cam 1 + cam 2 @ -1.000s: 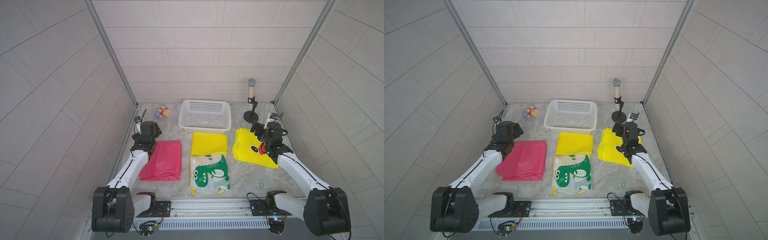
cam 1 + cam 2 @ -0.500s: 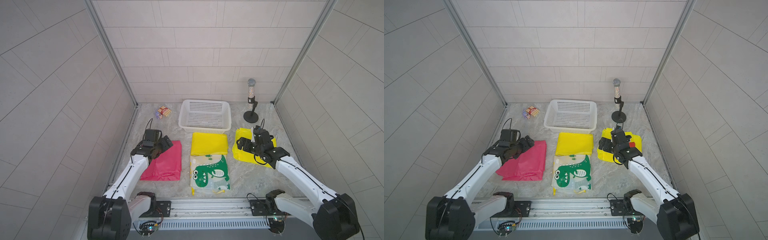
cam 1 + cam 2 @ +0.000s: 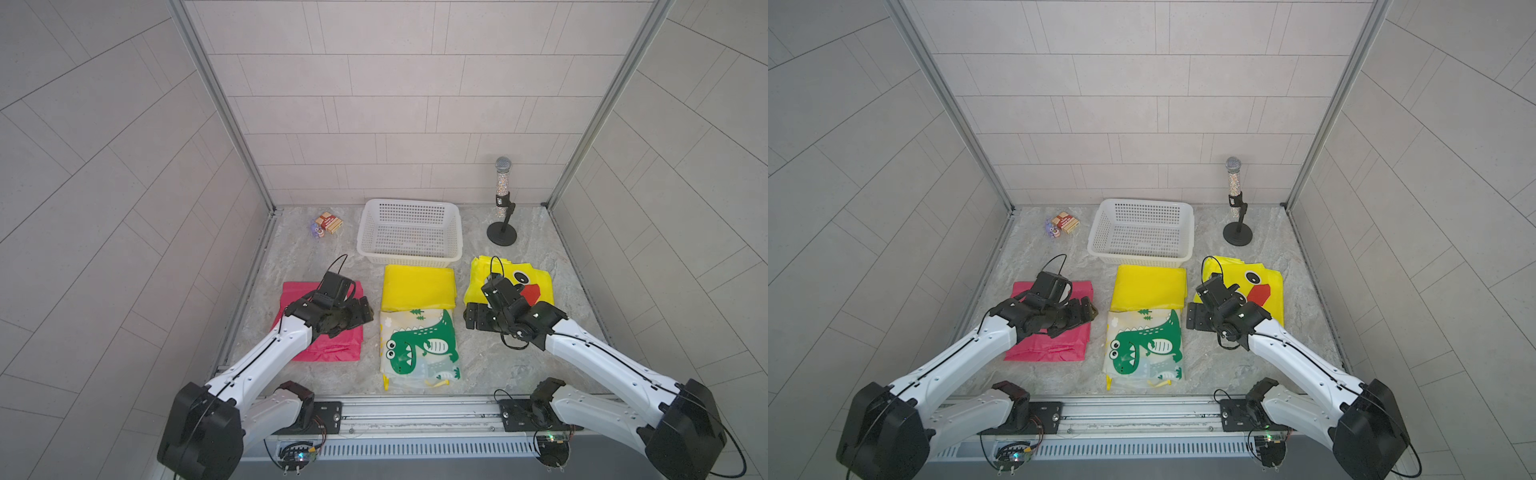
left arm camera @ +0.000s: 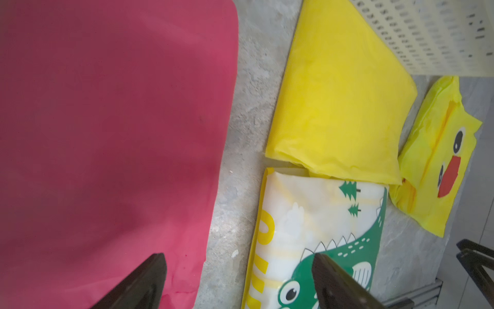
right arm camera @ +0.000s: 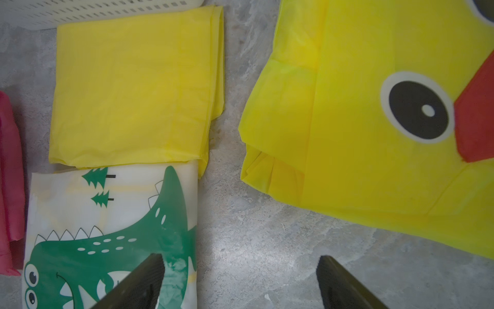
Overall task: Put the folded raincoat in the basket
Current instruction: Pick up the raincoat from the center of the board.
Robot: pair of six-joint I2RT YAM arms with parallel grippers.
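Note:
The white perforated basket (image 3: 411, 203) (image 3: 1144, 201) stands empty at the back centre. Four folded raincoats lie flat in front of it: pink (image 3: 320, 332) at left, plain yellow (image 3: 417, 291) just before the basket, a dinosaur print (image 3: 417, 349) nearer the front, and a duck face (image 3: 519, 286) at right. My left gripper (image 3: 368, 313) (image 4: 238, 258) hovers open over the gap between pink (image 4: 107, 133) and dinosaur (image 4: 320, 227). My right gripper (image 3: 471, 320) (image 5: 239, 258) hovers open over bare floor between dinosaur (image 5: 107, 227) and duck (image 5: 374, 120). Neither holds anything.
A glittery microphone on a black stand (image 3: 502, 208) is at the back right. Small boxes and a toy (image 3: 328, 222) sit at the back left. Tiled walls enclose three sides, and a metal rail (image 3: 415, 411) runs along the front.
Both arms swung from the outer back positions inward and toward the front, ending on either side of the dinosaur raincoat. No raincoat has moved.

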